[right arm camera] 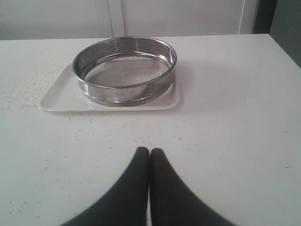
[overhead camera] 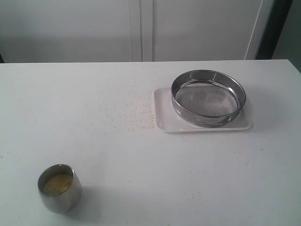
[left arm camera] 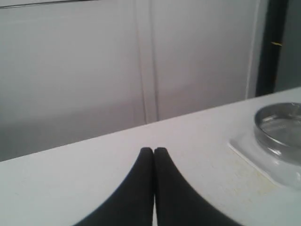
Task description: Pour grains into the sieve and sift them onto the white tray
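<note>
- Steel sieve (overhead camera: 208,98), wide and round, sits on the white tray (overhead camera: 162,120), toward the right of the table (overhead camera: 141,169) on its far half.
- Golden-yellow grains (overhead camera: 57,184) lie inside a small steel cup (overhead camera: 60,197), which stands upright at the near left of the table, well apart from the tray.
- Loose yellow specks (overhead camera: 138,117) are scattered on the table just beside the tray's left edge.
- Left gripper (left arm camera: 154,150) is clenched, its black jaws pressed together with nothing between them, over bare table; the tray and sieve show off to one side.
- Right gripper (right arm camera: 149,150) is likewise clenched and empty, pointing toward the sieve and tray but apart from them.
</note>
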`<action>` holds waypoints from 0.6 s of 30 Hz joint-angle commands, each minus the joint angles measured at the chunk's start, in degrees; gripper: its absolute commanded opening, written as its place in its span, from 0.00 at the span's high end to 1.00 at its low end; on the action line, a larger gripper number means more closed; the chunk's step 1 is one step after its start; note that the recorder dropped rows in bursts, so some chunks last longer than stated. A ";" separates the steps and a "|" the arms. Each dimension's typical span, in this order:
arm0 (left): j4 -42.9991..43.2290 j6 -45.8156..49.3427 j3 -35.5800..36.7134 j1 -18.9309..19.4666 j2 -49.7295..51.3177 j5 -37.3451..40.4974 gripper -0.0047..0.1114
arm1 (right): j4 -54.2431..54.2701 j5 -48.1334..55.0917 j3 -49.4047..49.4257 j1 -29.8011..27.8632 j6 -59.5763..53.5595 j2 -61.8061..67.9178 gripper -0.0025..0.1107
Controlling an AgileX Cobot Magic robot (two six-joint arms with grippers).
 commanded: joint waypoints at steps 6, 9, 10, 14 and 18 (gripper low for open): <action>10.01 -6.07 0.35 -7.85 6.16 -5.55 0.96 | -0.21 -0.36 0.24 -0.16 0.10 -0.34 0.98; 12.91 -4.58 0.35 -8.25 8.37 -10.79 0.86 | -0.21 -0.36 0.24 -0.16 0.10 -0.34 0.98; 13.04 -4.58 0.35 -8.25 9.04 -11.86 0.80 | -0.21 -0.36 0.24 -0.16 0.10 -0.34 0.98; 13.46 -5.01 0.35 -8.25 11.94 -15.38 0.47 | -0.21 -0.36 0.24 -0.16 0.10 -0.34 0.98; 13.91 -6.36 0.35 -8.25 16.00 -16.52 0.20 | -0.21 -0.36 0.24 -0.16 0.10 -0.34 0.98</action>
